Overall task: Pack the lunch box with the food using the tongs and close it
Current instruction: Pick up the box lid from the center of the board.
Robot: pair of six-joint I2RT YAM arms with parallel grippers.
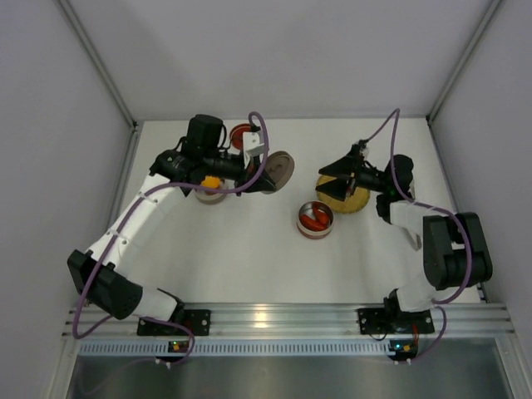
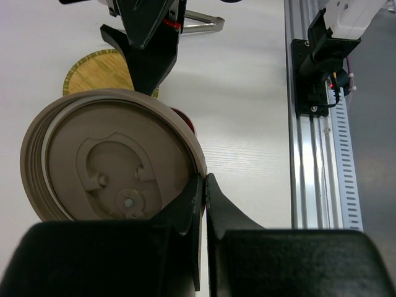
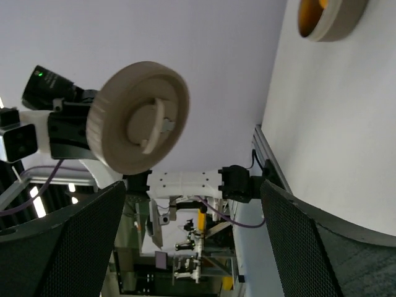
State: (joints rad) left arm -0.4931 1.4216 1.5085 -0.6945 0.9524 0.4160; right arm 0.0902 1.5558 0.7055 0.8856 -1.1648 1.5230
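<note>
L gripper [image 2: 204,185]: clamped tight on rim of lid [image 2: 117,161], a beige round disc held on edge, up off the table.
Lid vs L gripper: touching, rim pinched betw. both fingers; nearly all of the disc sticks out to one side of the tips.
Lid vs R gripper: apart, across the table, one flat face turned toward it.
R gripper [image 3: 193,185]: jaws spread wide, nothing betw. them; hangs over yellow woven plate [image 1: 349,202].
Orange piece [image 1: 212,181]: sits in beige tin [image 3: 343,25], under L arm's wrist, just behind L gripper; well apart from R gripper.
Red pieces [image 1: 314,218]: lie in second tin [image 1: 315,233], on the table betw. the two grippers, nearer R gripper, just beside the plate.
Tongs [image 2: 205,23]: only a bent metal end shows, just beside R gripper; rest hidden behind it. Well apart from L gripper; neither gripper touches them.
</note>
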